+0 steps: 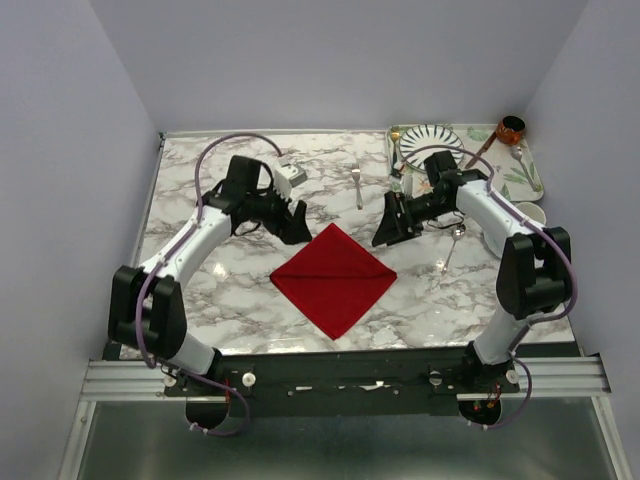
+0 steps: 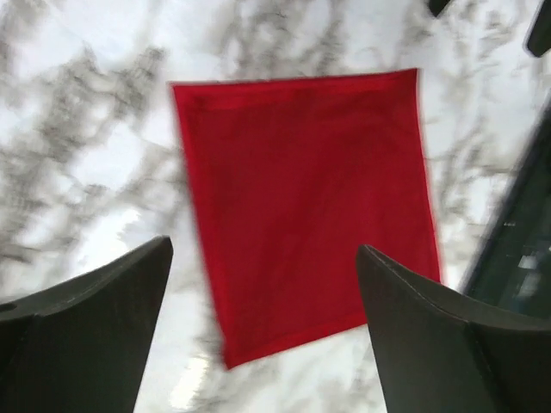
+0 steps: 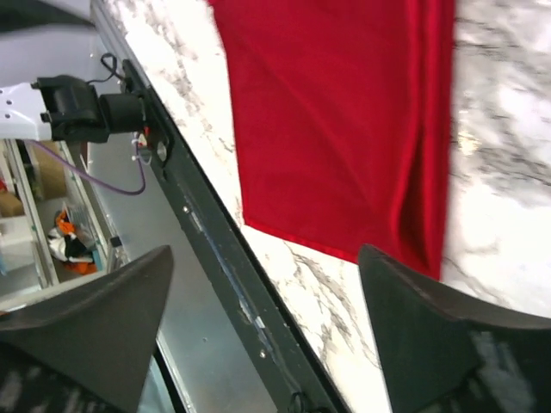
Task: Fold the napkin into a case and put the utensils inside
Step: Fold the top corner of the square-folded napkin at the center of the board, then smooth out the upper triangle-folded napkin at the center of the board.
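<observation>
The red napkin [image 1: 335, 278] lies flat on the marble table as a folded square, one corner pointing at the arms' bases, with a crease across its upper half. No case is in view. A silver fork [image 1: 356, 185] lies beyond it, and a silver spoon [image 1: 452, 245] to its right. My left gripper [image 1: 298, 228] hovers open over the napkin's upper left edge, with the napkin [image 2: 301, 198] below its empty fingers [image 2: 263, 245]. My right gripper [image 1: 385, 232] hangs open at the upper right edge, above the napkin [image 3: 344, 120], with nothing between its tips [image 3: 265, 249].
A patterned tray [image 1: 532, 182] at the back right holds a striped plate [image 1: 428, 140], a brown cup [image 1: 510, 128] and other cutlery. A white cup [image 1: 530, 213] sits by the right arm. A small white camera sits on the left gripper. The table's front rail [image 3: 215, 249] runs close by.
</observation>
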Robot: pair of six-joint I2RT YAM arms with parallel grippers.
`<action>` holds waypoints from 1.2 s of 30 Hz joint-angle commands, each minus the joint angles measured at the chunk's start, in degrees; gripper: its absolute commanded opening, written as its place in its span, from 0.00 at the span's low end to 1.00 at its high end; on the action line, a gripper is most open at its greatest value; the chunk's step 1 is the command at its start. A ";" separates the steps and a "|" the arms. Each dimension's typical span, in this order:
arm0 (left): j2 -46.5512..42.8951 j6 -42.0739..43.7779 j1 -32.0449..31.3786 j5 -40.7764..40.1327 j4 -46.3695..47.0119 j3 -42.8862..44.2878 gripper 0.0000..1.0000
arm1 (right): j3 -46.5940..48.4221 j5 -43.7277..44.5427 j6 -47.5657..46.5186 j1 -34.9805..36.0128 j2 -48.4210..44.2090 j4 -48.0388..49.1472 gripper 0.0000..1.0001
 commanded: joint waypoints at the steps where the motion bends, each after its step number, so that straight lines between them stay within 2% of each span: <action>1: -8.78 -19.24 -0.68 10.88 10.22 -14.84 0.99 | -4.14 -2.72 3.99 5.62 -4.90 9.20 1.00; 5: -11.60 -32.24 -0.68 13.88 20.16 -24.86 0.99 | -7.04 -2.97 9.08 10.28 -4.64 14.47 1.00; 6: -11.77 -37.92 -0.76 14.49 22.88 -28.54 0.99 | -8.26 -3.32 10.14 12.03 -3.59 16.92 1.00; 7: -11.78 -40.15 -0.76 14.76 27.95 -29.97 0.99 | -8.62 -3.76 12.24 12.92 -3.06 18.07 1.00; 9: -11.08 -43.50 -0.85 14.59 32.38 -32.26 0.99 | -9.24 -4.20 14.18 14.59 -1.05 20.97 1.00; 22: -0.18 -46.50 -0.77 17.66 35.47 -28.49 0.99 | -6.17 -10.71 24.03 16.44 9.42 26.43 1.00; 29: 5.80 -46.51 -0.85 18.45 35.04 -26.64 0.99 | -6.34 -12.55 23.86 16.01 14.34 26.43 1.00; 36: 14.22 -42.73 0.64 18.89 31.79 -25.68 0.99 | -8.10 -15.89 22.63 12.76 19.70 26.52 1.00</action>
